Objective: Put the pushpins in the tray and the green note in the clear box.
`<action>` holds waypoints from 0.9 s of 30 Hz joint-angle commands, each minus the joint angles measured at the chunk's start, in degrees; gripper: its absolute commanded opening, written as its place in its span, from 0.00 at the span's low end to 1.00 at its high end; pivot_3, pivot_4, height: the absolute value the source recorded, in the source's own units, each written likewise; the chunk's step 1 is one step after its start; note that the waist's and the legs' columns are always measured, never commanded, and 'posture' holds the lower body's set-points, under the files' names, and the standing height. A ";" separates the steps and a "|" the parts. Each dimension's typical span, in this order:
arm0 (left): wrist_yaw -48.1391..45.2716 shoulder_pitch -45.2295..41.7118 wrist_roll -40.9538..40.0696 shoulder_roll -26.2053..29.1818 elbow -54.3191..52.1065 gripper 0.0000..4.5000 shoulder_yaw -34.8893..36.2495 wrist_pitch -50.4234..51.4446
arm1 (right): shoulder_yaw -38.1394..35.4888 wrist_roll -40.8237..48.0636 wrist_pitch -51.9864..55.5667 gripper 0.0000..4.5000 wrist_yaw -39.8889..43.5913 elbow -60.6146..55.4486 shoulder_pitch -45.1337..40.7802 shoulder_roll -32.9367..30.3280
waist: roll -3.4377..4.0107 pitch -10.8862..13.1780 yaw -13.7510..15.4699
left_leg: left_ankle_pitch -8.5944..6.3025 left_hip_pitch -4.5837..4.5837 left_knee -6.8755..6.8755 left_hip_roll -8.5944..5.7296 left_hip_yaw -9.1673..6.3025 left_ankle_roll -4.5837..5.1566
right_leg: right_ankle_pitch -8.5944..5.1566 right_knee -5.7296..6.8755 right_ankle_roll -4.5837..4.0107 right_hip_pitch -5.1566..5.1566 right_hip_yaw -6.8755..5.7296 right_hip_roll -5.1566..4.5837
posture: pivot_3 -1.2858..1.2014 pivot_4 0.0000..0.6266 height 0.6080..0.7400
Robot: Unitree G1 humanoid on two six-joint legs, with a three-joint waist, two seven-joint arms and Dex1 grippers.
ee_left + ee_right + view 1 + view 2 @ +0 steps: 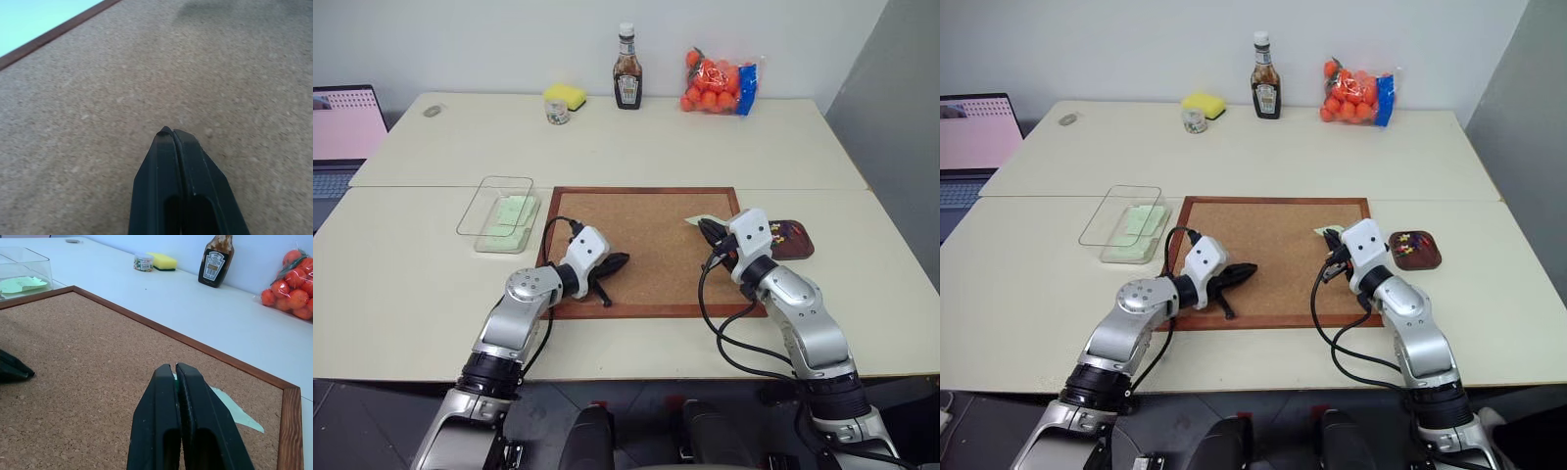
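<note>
- Carrying a green note (pixel 234 411) off the corkboard (pixel 646 284) looks like the step in hand; the pushpins (pixel 1413 245) already lie in the tray (pixel 1427 258), so the pin work seems finished.
- Nearest the front edge of the surface (pixel 411 313), the left gripper (pixel 168 134) hovers low over the corkboard's near left corner, fingers pressed shut on nothing, pointing inward and slightly down.
- Over the corkboard's right side, the right gripper (pixel 174 369) points about level toward the board's middle, its fingers clenched; the pale green slip pokes out beyond the tips and appears pinched between them, though the exact contact is hidden.
- Beside that gripper, just right of the corkboard's right frame, sits the dark tray.
- Off the corkboard's far left corner stands the clear box (pixel 499 211), with pale green paper already inside.
- The next move, as I judge it, calls for taking the slip across the board to that box without dragging it on the cork, then releasing above the opening.
- Along the far edge stand a yellow sponge (pixel 566 95), a sauce bottle (pixel 627 70) and a bag of oranges (pixel 720 83).
</note>
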 commanded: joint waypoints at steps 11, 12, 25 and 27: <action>-8.23 -6.91 -7.32 0.41 -2.86 0.39 2.65 0.15 | -0.89 2.60 2.75 0.00 1.09 -4.97 -2.40 -0.24 | 0.00 0.00 0.01 | 0.00 -0.03 0.00 -0.01 -0.01 0.00 | 0.00 -0.01 0.00 -0.02 -0.02 0.00 | 0.52 0.24 1.00; -8.57 -7.30 -7.16 0.28 -2.69 0.44 2.39 -0.46 | -0.95 2.79 3.10 0.00 1.27 -5.22 -2.44 -0.26 | 0.00 0.00 0.02 | 0.00 -0.03 0.00 0.00 -0.01 0.00 | 0.00 0.00 0.00 -0.02 -0.02 0.00 | 0.52 0.24 1.00; -12.45 -16.50 -1.76 -4.00 9.54 0.75 -3.74 -13.98 | -1.54 9.68 13.55 0.00 3.96 -11.19 -4.20 -0.22 | -0.01 0.01 0.01 | 0.00 -0.04 0.01 -0.02 -0.01 0.00 | 0.00 0.00 0.00 -0.02 -0.03 0.02 | 0.52 0.24 1.00; -12.41 -18.23 -0.17 -4.93 13.05 0.75 -4.68 -17.04 | -1.97 11.31 15.62 0.00 3.68 -12.26 -4.74 0.14 | -0.01 0.01 -0.02 | 0.00 -0.03 0.01 -0.02 -0.01 0.00 | 0.00 0.00 0.00 -0.02 -0.03 0.03 | 0.52 0.24 1.00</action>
